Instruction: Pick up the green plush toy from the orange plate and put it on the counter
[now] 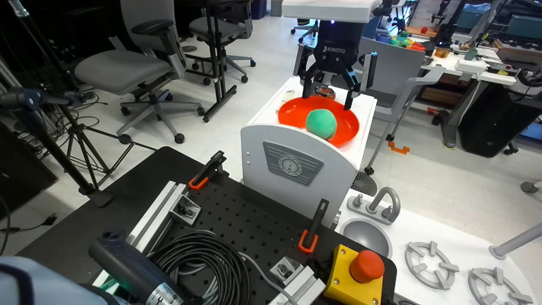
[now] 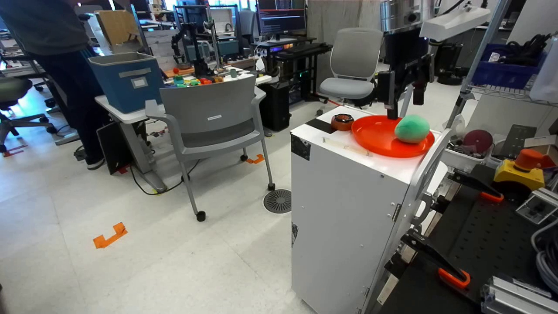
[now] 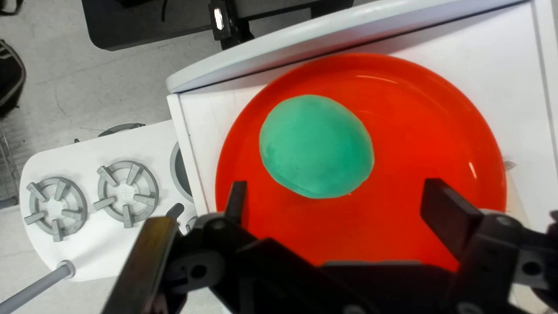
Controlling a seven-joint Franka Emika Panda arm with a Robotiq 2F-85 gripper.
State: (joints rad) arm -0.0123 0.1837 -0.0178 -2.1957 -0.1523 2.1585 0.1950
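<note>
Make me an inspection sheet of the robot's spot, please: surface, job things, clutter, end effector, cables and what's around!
Surface: white cabinet top under the orange plate.
Job's things: green toy lying on the orange plate.
Clutter: small brown round thing near the plate.
End effector: open over the plate, holding nothing.
Cables: coiled on the black table.
Surroundings: grey chairs, a grey sink, a red button on a yellow box.

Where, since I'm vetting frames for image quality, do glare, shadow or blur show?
Wrist view: thin pale glints on the plate, a soft grey shadow along the foot of the white panel, nearest parts of the hand looking slightly blurred; in an exterior view, a bluish sheen on the floor towards the left edge.
</note>
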